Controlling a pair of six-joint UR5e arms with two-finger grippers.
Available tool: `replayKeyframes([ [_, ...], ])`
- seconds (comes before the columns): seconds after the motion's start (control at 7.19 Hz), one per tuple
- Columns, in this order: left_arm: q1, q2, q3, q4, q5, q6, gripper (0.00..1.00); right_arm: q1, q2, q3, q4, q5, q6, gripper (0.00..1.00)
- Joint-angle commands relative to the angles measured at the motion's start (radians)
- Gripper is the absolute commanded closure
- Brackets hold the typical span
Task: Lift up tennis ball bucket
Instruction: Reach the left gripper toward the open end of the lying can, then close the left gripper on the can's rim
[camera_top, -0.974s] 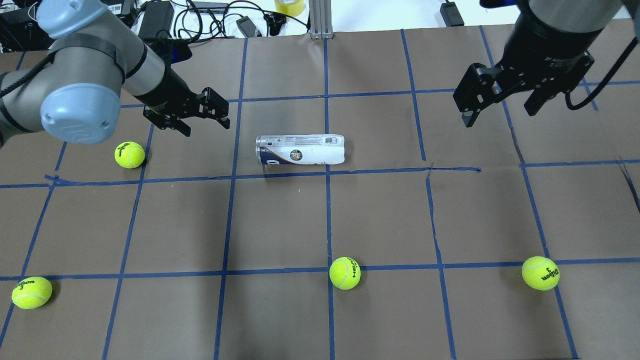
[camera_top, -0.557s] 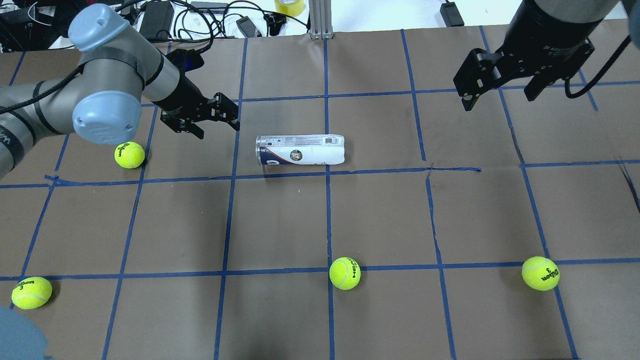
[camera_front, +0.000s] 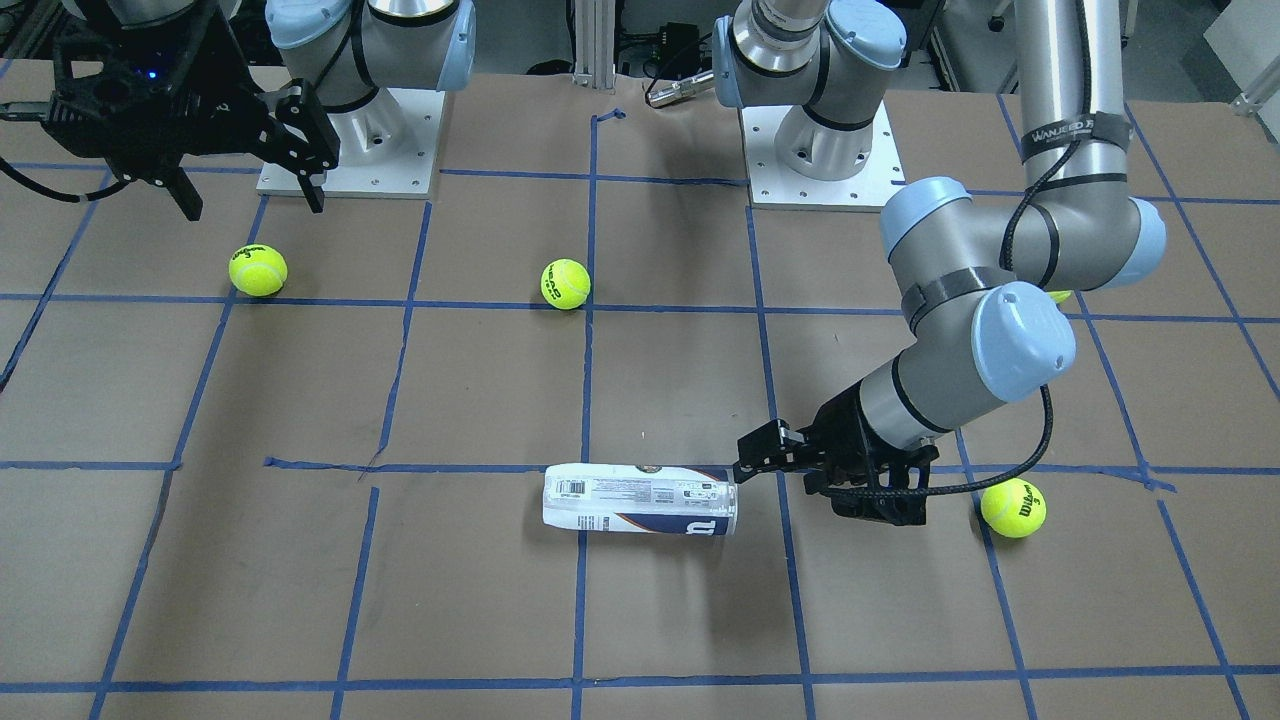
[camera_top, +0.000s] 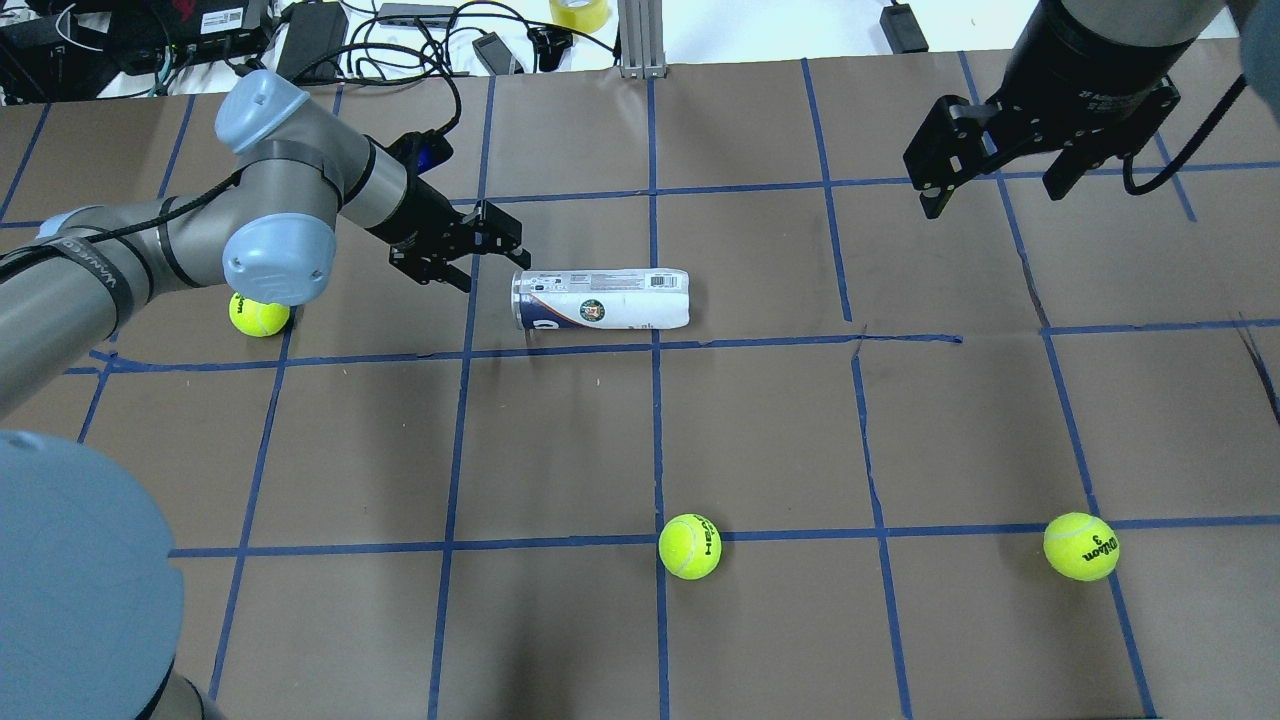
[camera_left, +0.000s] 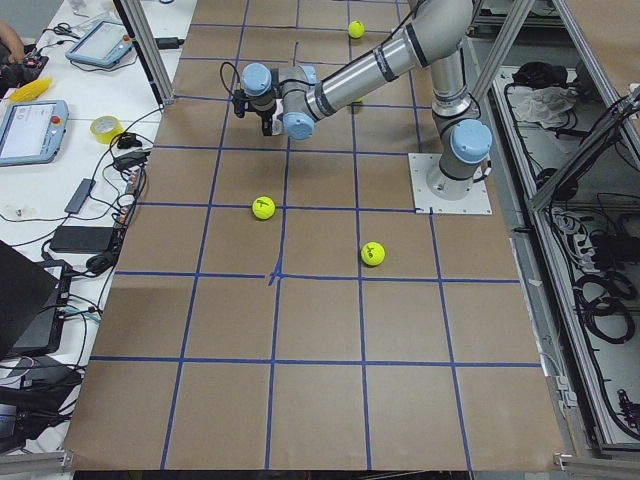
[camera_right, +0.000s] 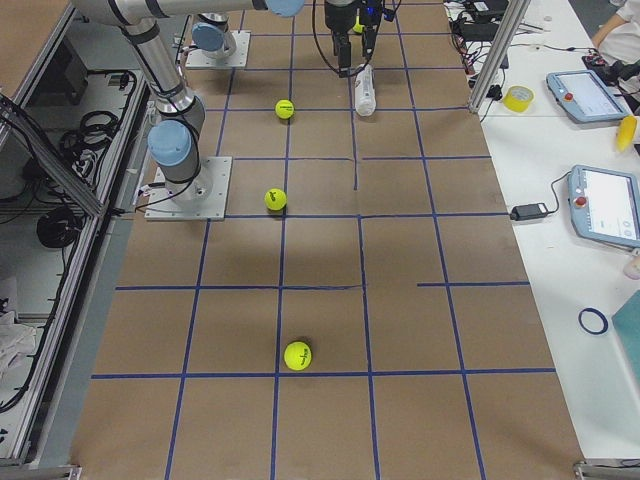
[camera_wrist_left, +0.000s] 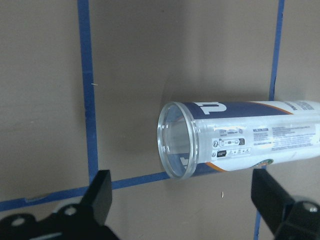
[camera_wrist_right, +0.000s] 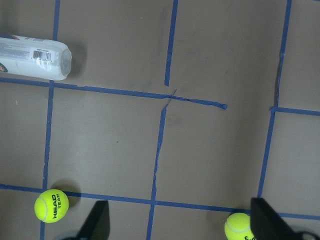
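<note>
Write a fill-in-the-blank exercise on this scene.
The tennis ball bucket lies on its ____ on the table. The left gripper is ____, just beside the bucket's rimmed end. The right gripper, far from the bucket, holds ____.
Missing words: side; open; nothing.

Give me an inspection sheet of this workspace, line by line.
Surface: brown paper table, blue tape grid.
Job's things: tennis ball bucket lying on its side, untouched.
Clutter: tennis balls scattered loose, apart from the bucket.
Grippers: left gripper open, at the bucket's clear end; right gripper open, well away.
Cables: cable looped at the left wrist.
Surroundings: power bricks, tape roll beyond the edge.
</note>
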Motion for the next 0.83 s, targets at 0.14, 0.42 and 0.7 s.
replayKeyframes([
  [0.14,-0.007,-0.040,-0.003,0.016,-0.067,-0.006,0.00,0.000,0.000,0.003,0.005,-0.003,-0.003,0.00],
  [0.42,-0.021,-0.046,-0.019,0.015,-0.090,-0.046,0.00,0.000,0.000,0.010,0.006,-0.004,-0.010,0.00],
  [0.7,-0.021,-0.052,-0.026,0.004,-0.134,-0.062,0.00,0.000,0.000,0.010,0.006,-0.003,-0.014,0.00],
])
